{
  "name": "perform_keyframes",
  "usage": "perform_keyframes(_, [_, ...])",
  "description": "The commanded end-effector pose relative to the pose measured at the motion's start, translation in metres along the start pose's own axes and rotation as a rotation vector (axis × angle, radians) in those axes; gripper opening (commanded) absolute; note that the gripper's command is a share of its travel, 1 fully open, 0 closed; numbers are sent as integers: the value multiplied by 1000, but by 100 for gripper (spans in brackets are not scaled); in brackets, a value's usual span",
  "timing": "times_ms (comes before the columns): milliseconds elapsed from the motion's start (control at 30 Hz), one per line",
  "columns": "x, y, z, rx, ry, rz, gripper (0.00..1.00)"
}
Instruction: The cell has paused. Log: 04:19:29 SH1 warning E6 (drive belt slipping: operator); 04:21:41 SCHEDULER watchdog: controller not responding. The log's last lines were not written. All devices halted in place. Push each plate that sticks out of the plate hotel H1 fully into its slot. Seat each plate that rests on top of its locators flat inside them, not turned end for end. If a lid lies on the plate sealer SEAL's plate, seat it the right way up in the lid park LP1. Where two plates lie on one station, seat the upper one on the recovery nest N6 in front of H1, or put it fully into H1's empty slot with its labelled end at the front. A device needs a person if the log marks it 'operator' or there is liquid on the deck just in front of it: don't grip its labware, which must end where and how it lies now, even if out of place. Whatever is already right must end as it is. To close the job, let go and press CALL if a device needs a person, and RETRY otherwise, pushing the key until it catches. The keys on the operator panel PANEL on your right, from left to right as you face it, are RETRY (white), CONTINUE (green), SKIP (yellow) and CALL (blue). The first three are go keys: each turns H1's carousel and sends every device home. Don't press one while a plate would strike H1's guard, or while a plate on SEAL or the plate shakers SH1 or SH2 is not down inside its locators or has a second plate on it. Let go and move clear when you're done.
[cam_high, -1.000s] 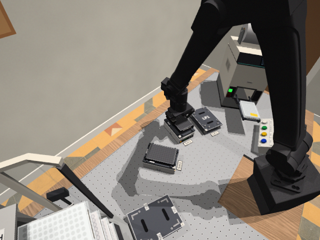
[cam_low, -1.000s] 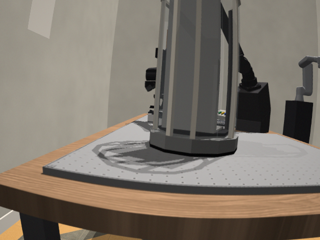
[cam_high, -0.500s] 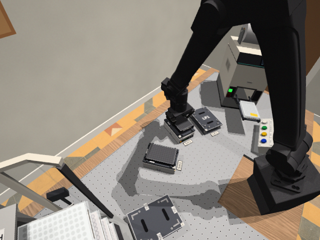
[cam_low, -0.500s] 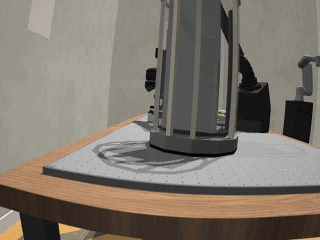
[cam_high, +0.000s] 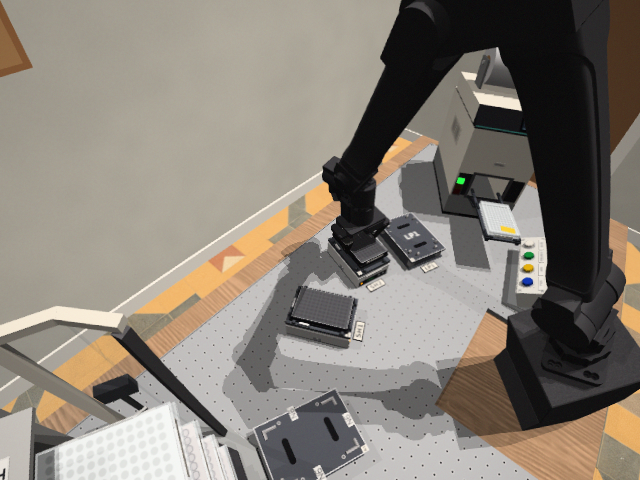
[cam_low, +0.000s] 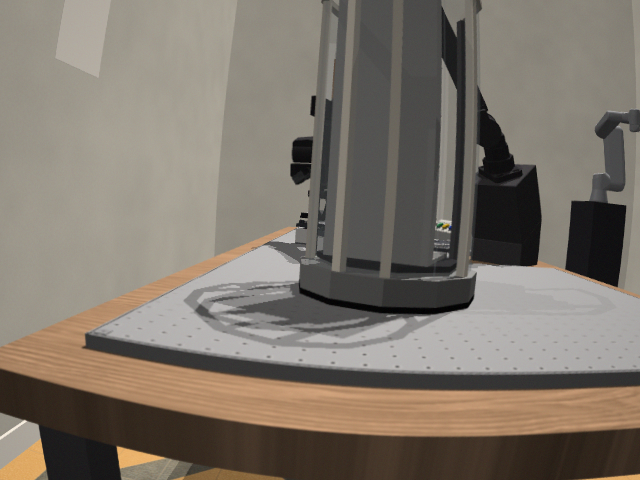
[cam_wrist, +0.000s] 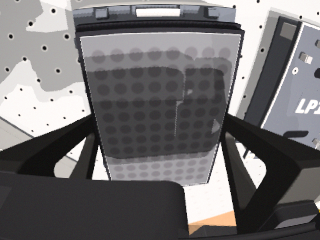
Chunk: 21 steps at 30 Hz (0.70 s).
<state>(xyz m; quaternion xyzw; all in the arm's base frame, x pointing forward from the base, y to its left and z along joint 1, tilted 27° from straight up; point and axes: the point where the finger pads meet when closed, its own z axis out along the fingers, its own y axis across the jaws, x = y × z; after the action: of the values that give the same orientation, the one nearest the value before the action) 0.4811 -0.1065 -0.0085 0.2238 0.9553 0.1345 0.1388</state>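
My gripper (cam_high: 363, 246) (cam_wrist: 159, 120) is over shaker SH2 (cam_high: 359, 275) with its fingers against both long sides of a round-welled plate (cam_wrist: 155, 172), shut on it. That plate is above dark parts of the station; the fit beneath is hidden. A dark plate (cam_high: 324, 308) lies on shaker SH1 (cam_high: 316, 335); I cannot tell whether it is fully down. A white plate with a yellow label (cam_high: 496, 217) is on the carrier of the sealer SEAL (cam_high: 493, 149). Lid park LP1 (cam_high: 413, 237) (cam_wrist: 299, 122) and nest N6 (cam_high: 310, 436) are empty.
Hotel H1 (cam_low: 387, 155) stands at the lower left of the top view, with several pale plates (cam_high: 118, 444); its slots are mostly out of view. A slanted dark post (cam_high: 173, 382) rises beside them. Panel PANEL (cam_high: 531, 298) is near the arm's base, partly covered by the arm.
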Motion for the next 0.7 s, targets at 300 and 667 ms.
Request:
perform_keyframes(300, [0, 2, 3, 1, -11, 7, 84])
perform_keyframes(667, [2, 1, 6, 3, -4, 9, 84])
